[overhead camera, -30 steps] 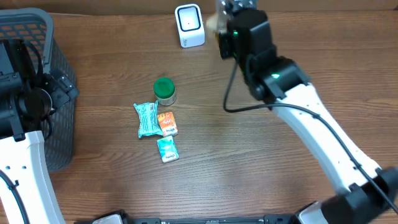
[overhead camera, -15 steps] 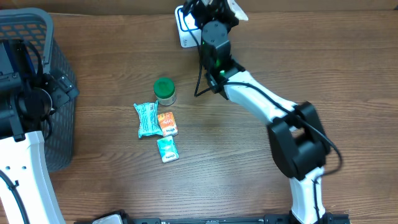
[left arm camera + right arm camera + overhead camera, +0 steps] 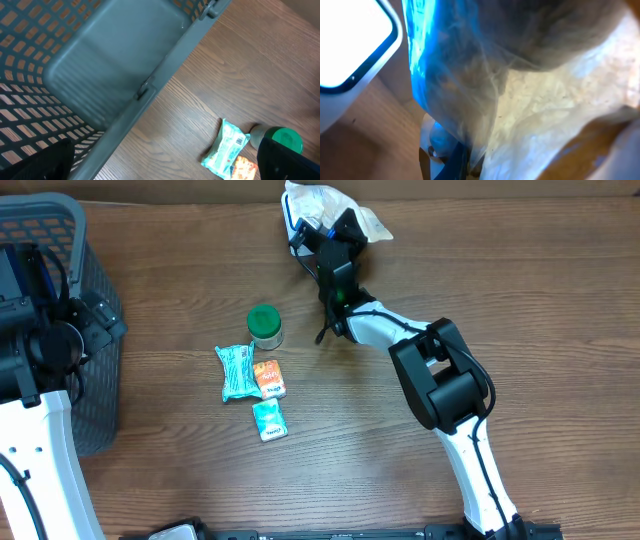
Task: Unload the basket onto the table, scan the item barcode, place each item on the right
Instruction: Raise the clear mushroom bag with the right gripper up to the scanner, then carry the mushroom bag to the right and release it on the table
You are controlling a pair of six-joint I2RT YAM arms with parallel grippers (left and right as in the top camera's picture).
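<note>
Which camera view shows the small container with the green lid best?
The overhead view: the green-lidded container stands whole and unobstructed near the packets. The left wrist view catches only part of it at the lower right edge. The right wrist view does not show it.

Brown wood-grain table (image 3: 550,300), evenly lit, soft shadows.

Wooden table (image 3: 180,260) bears basket (image 3: 100,360), scanner (image 3: 350,40), can (image 3: 265,323), packets (image 3: 236,370).

Basket (image 3: 100,330) walls the left; jar (image 3: 265,323) and 3 packets (image 3: 236,370) crowd mid-table; bare wood (image 3: 170,380) between.
</note>
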